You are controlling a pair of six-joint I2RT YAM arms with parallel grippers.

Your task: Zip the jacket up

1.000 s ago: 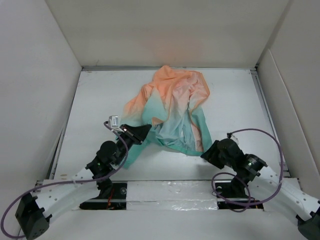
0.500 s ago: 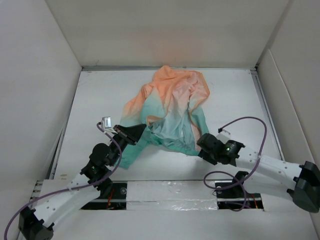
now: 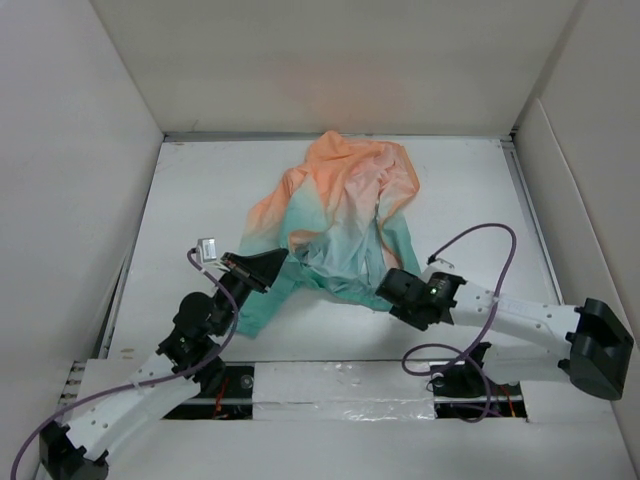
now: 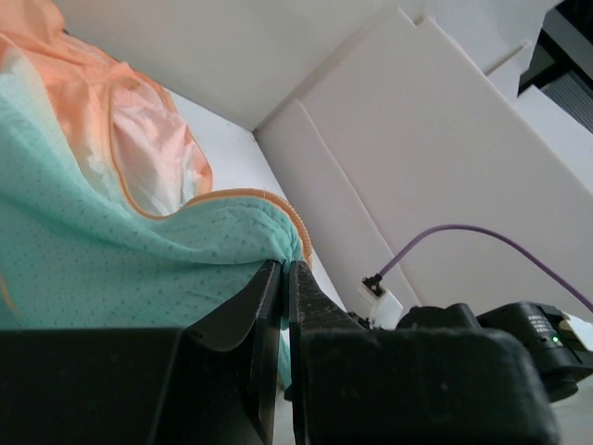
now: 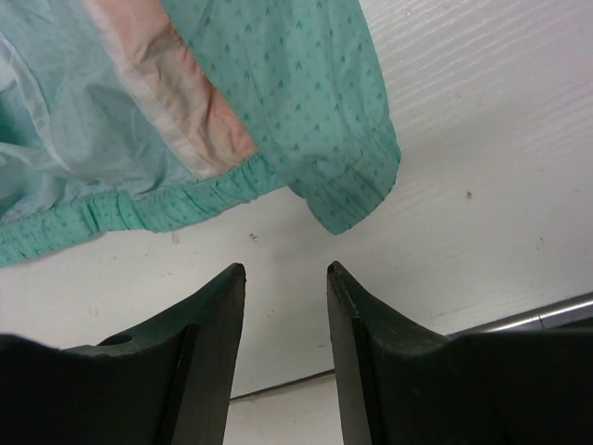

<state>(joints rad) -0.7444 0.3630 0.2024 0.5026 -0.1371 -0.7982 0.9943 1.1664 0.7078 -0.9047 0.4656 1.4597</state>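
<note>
Pinching the jacket (image 3: 340, 210) hem, the left hand (image 4: 285, 269) is clamped; the right hand (image 5: 285, 271) hovers open over the table (image 5: 463, 139).

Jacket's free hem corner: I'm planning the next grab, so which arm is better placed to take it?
Right. The right gripper is open and empty, aimed at the teal hem corner just ahead. The left gripper is shut on another edge of the jacket.
</note>
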